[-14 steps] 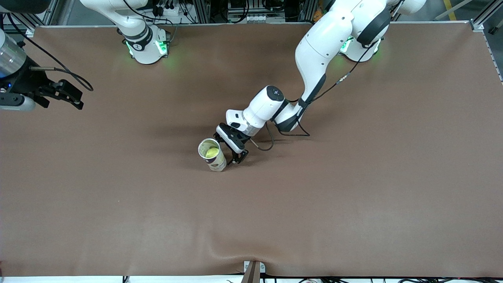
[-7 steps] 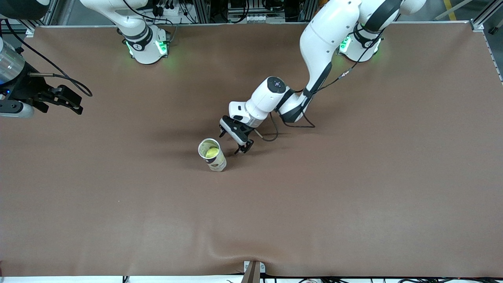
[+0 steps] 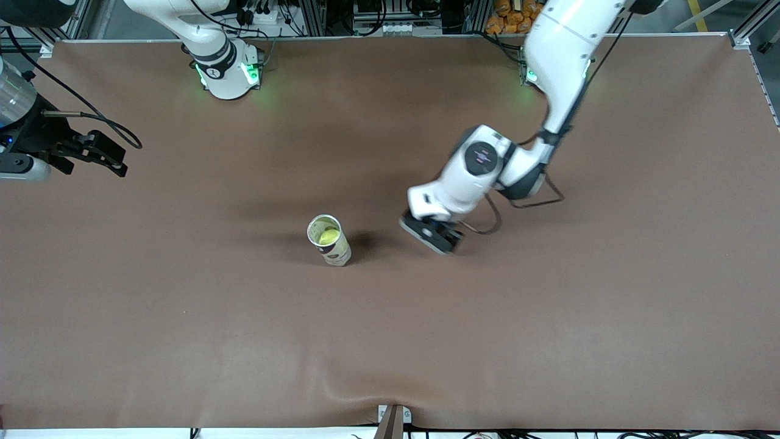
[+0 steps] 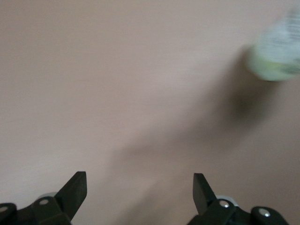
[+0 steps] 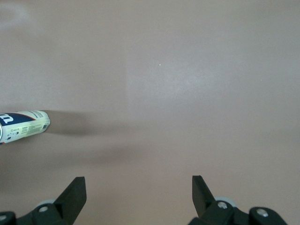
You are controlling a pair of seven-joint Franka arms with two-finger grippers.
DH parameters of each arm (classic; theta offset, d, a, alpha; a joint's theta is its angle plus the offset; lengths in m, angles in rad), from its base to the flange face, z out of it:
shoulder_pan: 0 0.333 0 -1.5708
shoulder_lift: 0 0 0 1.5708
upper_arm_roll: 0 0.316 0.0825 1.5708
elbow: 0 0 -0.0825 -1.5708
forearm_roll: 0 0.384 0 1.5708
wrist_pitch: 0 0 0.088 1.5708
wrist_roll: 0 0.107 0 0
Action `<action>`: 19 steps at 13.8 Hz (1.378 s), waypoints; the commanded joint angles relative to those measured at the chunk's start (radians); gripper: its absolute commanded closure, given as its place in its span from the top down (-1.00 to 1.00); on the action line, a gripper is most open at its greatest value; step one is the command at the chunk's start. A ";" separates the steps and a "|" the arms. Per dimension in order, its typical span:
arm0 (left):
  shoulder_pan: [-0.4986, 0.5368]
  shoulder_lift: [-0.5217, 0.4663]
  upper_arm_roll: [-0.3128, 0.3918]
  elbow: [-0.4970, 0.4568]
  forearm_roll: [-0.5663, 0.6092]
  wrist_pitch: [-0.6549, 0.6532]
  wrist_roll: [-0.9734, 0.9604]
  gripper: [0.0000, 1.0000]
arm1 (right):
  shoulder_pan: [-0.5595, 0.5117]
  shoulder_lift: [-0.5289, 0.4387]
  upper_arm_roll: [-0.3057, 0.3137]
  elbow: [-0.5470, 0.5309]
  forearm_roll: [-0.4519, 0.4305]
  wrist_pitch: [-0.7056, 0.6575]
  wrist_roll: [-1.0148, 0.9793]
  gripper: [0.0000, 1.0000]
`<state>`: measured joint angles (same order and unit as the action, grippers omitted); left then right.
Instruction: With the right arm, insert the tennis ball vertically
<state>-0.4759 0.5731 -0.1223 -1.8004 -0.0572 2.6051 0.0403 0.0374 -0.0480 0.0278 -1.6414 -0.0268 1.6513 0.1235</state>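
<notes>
From the front, the can (image 3: pixel 329 239) stands upright mid-table with the tennis ball (image 3: pixel 328 235) already inside it; my left gripper (image 3: pixel 434 234) hangs over bare table (image 3: pixel 548 317) beside it toward the left arm's end, and my right gripper (image 3: pixel 100 152) waits at the right arm's end. My left wrist view shows my fingers (image 4: pixel 75 190) spread apart, empty, the can (image 4: pixel 276 56) well clear. My right wrist view shows its fingers (image 5: pixel 76 191) apart and empty too, so I judge insertion done; I should pull away without nudging the can (image 5: pixel 23 125).

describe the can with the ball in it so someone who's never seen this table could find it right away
On the brown table, look near the middle. An open tennis ball can stands upright there, pale with a dark band, with a yellow-green tennis ball visible inside. It is the only loose object on the table.
</notes>
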 commanded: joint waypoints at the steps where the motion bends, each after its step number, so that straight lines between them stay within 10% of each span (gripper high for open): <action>1: -0.003 -0.024 0.131 0.074 0.020 -0.144 -0.008 1.00 | -0.011 -0.006 0.009 0.018 -0.013 -0.005 -0.002 1.00; 5: 0.022 -0.032 0.308 0.162 0.025 -0.316 0.134 1.00 | -0.020 -0.001 0.006 0.073 -0.016 -0.036 -0.002 1.00; 19: 0.246 -0.292 0.316 0.375 -0.032 -1.019 0.003 1.00 | -0.028 0.010 0.009 0.092 -0.018 -0.054 -0.010 1.00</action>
<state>-0.2476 0.3458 0.1976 -1.4161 -0.0860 1.6505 0.0566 0.0303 -0.0428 0.0259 -1.5648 -0.0320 1.6121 0.1236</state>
